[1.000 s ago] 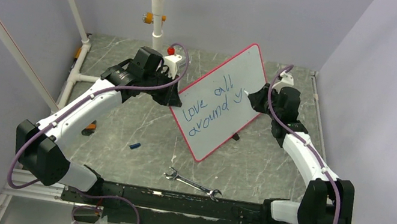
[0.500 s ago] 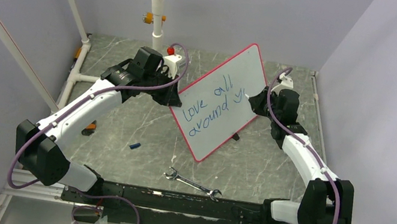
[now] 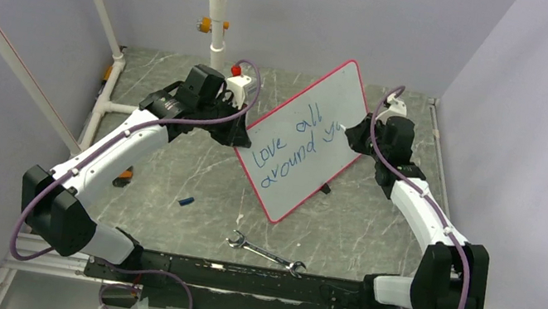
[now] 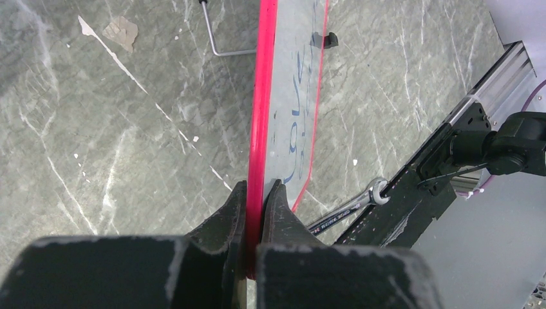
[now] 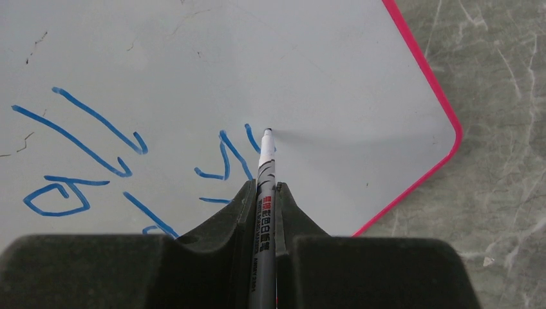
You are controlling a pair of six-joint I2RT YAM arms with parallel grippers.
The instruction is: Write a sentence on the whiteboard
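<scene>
- While the marker (image 5: 265,168) has its tip on the whiteboard (image 3: 328,103), the step in hand seems to be finishing the last word of the sentence (image 3: 293,145), whose closing letters look incomplete.
- The board stands tilted on the table (image 3: 192,170), toward the rear and between the two arms.
- The right gripper (image 5: 264,188) pinches the marker's barrel between closed fingers, with the tip reaching out ahead of them.
- The left gripper (image 4: 256,190) clamps the board's thin red-pink rim, jaws nearly together.
- Doing this well probably means light, even pressure and short strokes, so the tip glides without skipping.
- Bare white narrows toward the rounded corner, so the remaining letters should be compact.
- The left grip should hold firm, because a propped board could swing under the pen's push.
- The writing face is smooth, glossy and thin, with small black feet at its edge.
- The ink is blue in loose, slanted strokes.
- The marker is slim and pale, printed along its barrel, with a dark nib.
- The tabletop is grey with pale marble veins.
- A shiny metal wrench (image 3: 265,253) lies near the arm bases, well apart from the board.
</scene>
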